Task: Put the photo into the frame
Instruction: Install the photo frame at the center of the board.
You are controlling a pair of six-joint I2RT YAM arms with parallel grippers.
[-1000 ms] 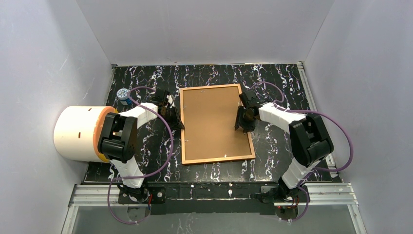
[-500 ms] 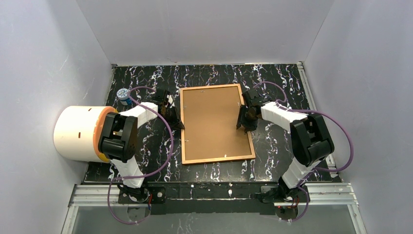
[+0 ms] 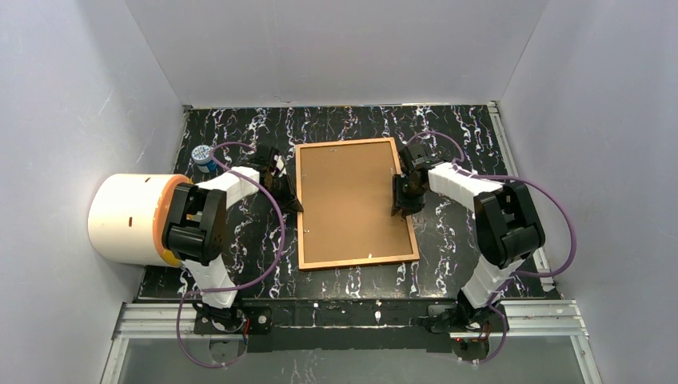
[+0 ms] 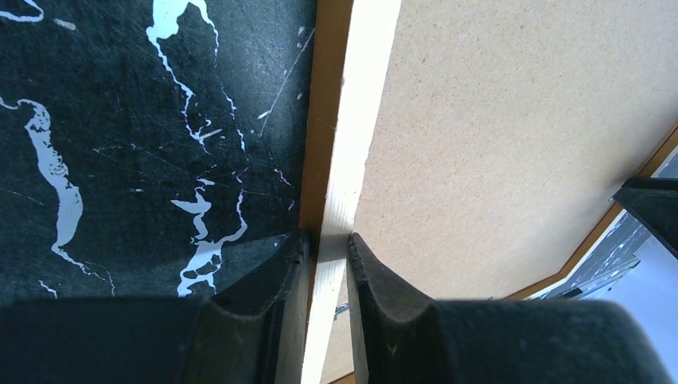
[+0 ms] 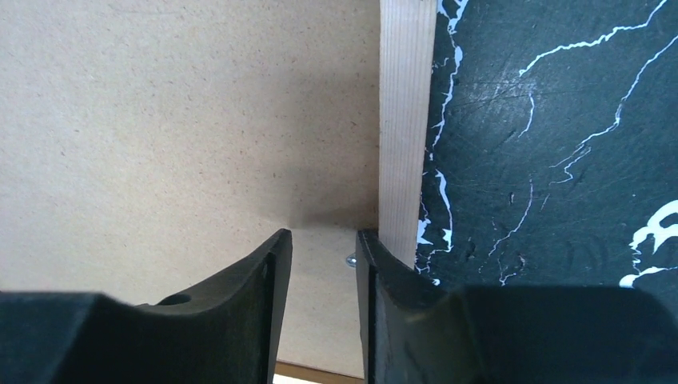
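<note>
the frame [image 3: 357, 261] lies face down in the middle of the worktop [image 3: 440, 240], long sides running away from the arm bases. a brown board [image 3: 348, 200] fills its back. the photo shows in no view, and whether it lies under the board cannot be told.

the left hand [image 4: 326, 237] is at the frame's left rail, about midway along it. its two fingers straddle that rail, one on the worktop side and one on the board side. they are pressed to the wood, so the hand is clamped on the rail. the right hand [image 5: 323, 234] is at the opposite long side, just inside the right rail and over the board. its fingers stand apart with only bare board and a small metal tab [image 5: 350, 260] showing in the gap. they grip nothing. its outer finger overlaps the rail's inner edge, and whether it touches the rail cannot be told.

by count there are one frame, one board and two hands, one hand at each long side.

a white drum [image 3: 124, 218] with an orange band lies on its side at the worktop's left edge, beside the left arm. what it holds cannot be seen. a small blue and white can [image 3: 204, 157] stands near the far left corner, well apart from the frame.
</note>
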